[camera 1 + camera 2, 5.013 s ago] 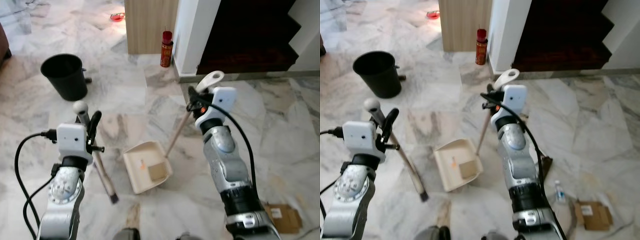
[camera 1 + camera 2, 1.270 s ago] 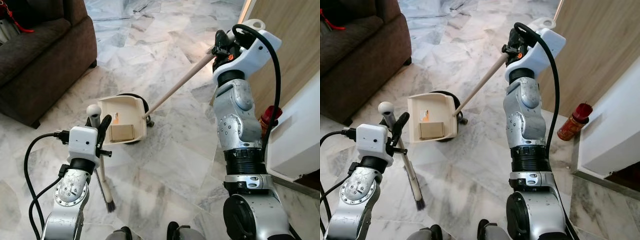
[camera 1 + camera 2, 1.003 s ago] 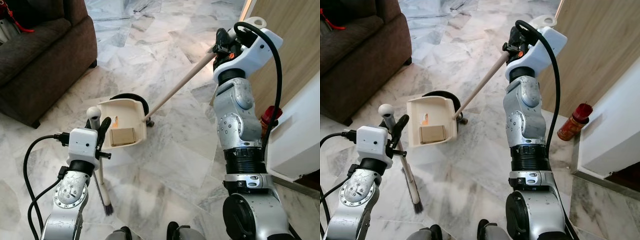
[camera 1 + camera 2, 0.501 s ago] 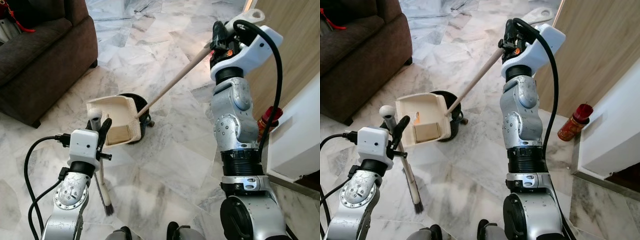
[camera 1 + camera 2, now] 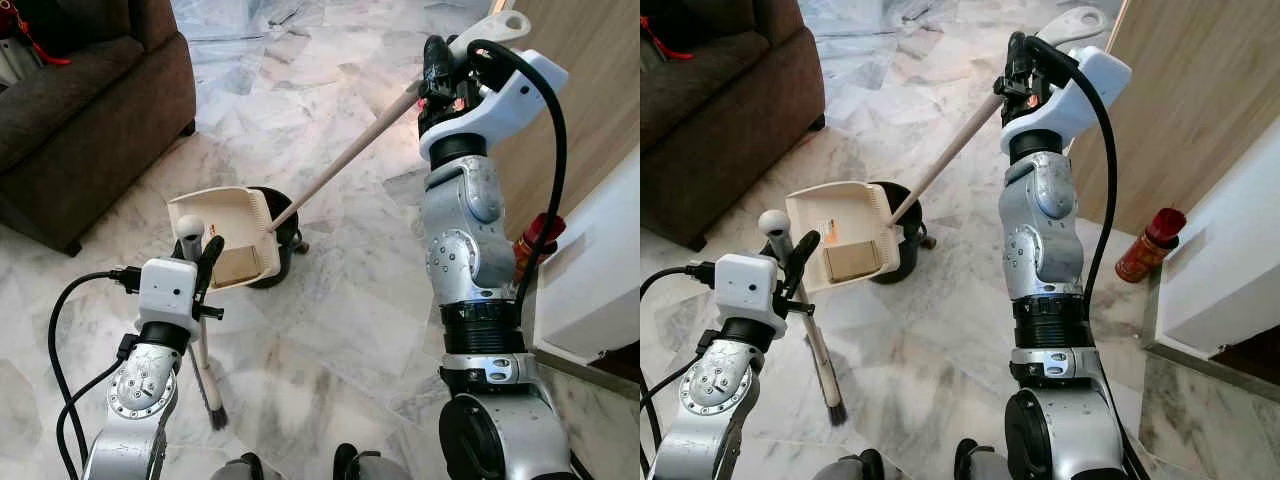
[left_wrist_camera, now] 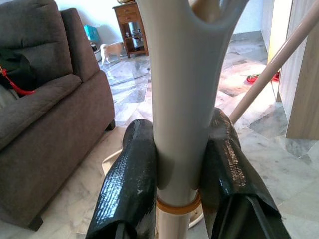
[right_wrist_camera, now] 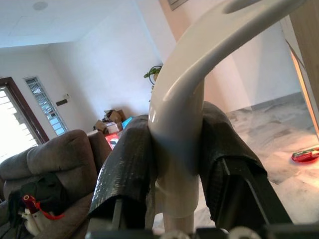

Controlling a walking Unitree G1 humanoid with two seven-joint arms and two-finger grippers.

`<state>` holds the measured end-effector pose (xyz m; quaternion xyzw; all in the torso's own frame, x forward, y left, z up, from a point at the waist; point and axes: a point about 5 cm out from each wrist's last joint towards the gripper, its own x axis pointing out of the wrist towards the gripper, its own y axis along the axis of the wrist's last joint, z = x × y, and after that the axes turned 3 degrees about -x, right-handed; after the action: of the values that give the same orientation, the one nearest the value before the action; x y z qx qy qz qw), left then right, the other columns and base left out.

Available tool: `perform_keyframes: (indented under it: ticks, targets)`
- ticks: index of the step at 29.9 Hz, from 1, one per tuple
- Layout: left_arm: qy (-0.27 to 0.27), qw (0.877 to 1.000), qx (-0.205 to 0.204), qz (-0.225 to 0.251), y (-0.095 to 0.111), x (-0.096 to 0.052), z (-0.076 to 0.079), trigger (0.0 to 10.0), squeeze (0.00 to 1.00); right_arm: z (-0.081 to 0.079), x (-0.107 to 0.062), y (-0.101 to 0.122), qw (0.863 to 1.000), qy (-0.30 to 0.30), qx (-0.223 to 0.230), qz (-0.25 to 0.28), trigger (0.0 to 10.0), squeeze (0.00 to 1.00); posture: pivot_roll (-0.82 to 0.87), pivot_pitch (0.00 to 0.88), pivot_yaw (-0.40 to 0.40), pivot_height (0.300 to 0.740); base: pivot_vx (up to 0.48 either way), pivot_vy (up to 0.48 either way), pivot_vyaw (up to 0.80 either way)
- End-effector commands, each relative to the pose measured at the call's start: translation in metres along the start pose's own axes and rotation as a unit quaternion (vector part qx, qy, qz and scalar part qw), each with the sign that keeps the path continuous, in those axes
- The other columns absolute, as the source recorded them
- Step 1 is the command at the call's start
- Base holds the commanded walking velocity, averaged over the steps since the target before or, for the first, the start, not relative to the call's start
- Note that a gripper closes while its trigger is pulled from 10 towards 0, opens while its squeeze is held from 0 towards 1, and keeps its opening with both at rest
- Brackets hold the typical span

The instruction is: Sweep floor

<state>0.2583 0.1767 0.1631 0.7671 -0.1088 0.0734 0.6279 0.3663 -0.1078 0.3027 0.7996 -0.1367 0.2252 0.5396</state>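
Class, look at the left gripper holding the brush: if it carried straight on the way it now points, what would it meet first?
Probably nothing close by. The left gripper, shut on the brush handle, points level, over the top of the dustpan, though depth is hard to judge.

Left tool (image 6: 179,174) clamped on a pale handle

Its two black fingers (image 6: 127,181) press either side of the broom handle (image 6: 182,94). Behind stand a brown sofa (image 6: 47,99), marble floor (image 6: 279,159), a wooden stick (image 6: 271,64) slanting past, and a small wooden cabinet (image 6: 130,22).
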Motion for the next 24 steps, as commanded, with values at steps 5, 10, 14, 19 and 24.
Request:
perform_keyframes:
  ticks: [5, 10, 14, 19, 24]
  targets:
    - [-0.003, 0.999, 0.018, 0.028, 0.01, 0.0007, -0.001, 10.0, 0.0, -0.0103, 0.0, 0.021, 0.998, 0.023, 0.018, 0.056, 10.0, 0.0, 0.01, 0.19, -0.027, 0.74, 0.096, 0.0, 0.0]
    - [-0.003, 0.999, 0.019, 0.029, 0.0101, 0.001, -0.0015, 10.0, 0.0, -0.0101, 0.0002, 0.0212, 0.998, 0.023, 0.018, 0.057, 10.0, 0.0, 0.01, 0.193, -0.027, 0.74, 0.201, 0.0, 0.0]
    - [-0.002, 0.999, 0.019, 0.029, 0.0103, 0.0012, -0.0015, 10.0, 0.0, -0.0101, 0.0005, 0.0213, 0.998, 0.024, 0.017, 0.056, 10.0, 0.0, 0.01, 0.194, -0.027, 0.74, 0.288, 0.0, 0.0]
    - [-0.003, 0.999, 0.019, 0.029, 0.0104, 0.0012, -0.0013, 10.0, 0.0, -0.0099, 0.0005, 0.0213, 0.998, 0.025, 0.017, 0.056, 10.0, 0.0, 0.01, 0.194, -0.026, 0.74, 0.313, 0.0, 0.0]
    - [-0.003, 0.999, 0.018, 0.029, 0.0106, 0.0011, -0.0011, 10.0, 0.0, -0.0102, 0.0003, 0.0211, 0.998, 0.027, 0.018, 0.055, 10.0, 0.0, 0.01, 0.195, -0.026, 0.74, 0.317, 0.0, 0.0]
